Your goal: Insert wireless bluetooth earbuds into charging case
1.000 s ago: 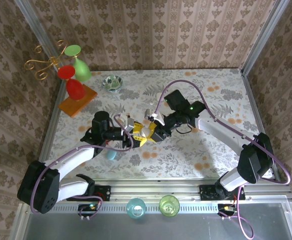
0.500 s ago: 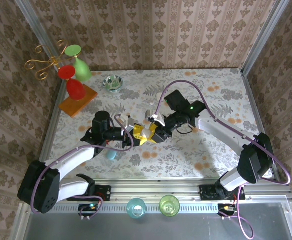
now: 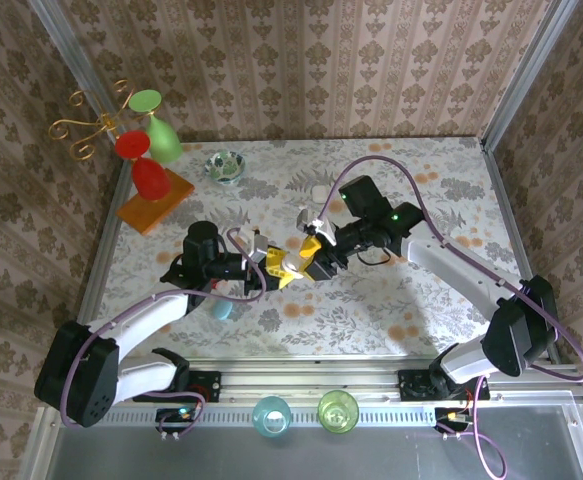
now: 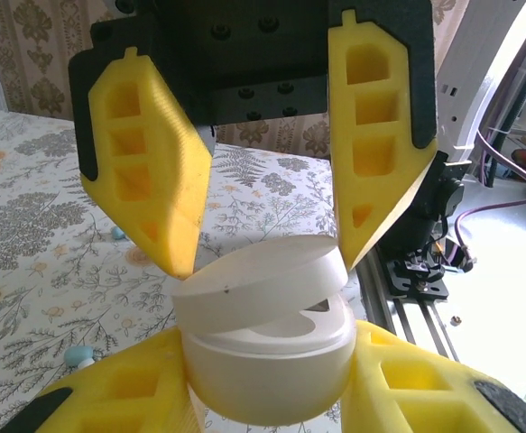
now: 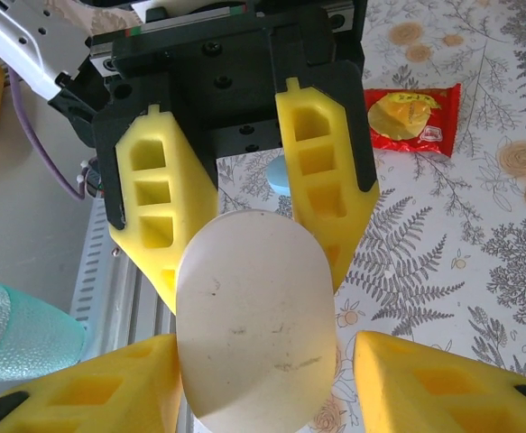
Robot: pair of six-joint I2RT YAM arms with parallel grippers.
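The white charging case [image 4: 263, 361] is held above the table with its lid [image 4: 253, 280] slightly ajar. My left gripper [image 4: 267, 379] is shut on the case's base from both sides. My right gripper [image 5: 267, 361] faces it from the other side, open. One of its pads [image 5: 109, 388] touches the case and the other stands clear. In the top view the left gripper [image 3: 274, 268] and right gripper [image 3: 309, 252] meet at mid-table around the case [image 3: 289, 263]. Two tiny bluish earbuds [image 4: 118, 233] [image 4: 80, 355] lie on the tablecloth.
A green glass bowl [image 3: 225, 165] and an orange stand with red and green glasses [image 3: 151, 190] sit at the back left. A teal rounded object [image 3: 221, 308] lies under the left arm. A red snack packet [image 5: 411, 117] lies nearby. Two cups [image 3: 271, 413] stand on the front rail.
My left gripper has closed tighter on the case. My right gripper's jaws have spread apart, and that arm has drawn back a little up and to the right.
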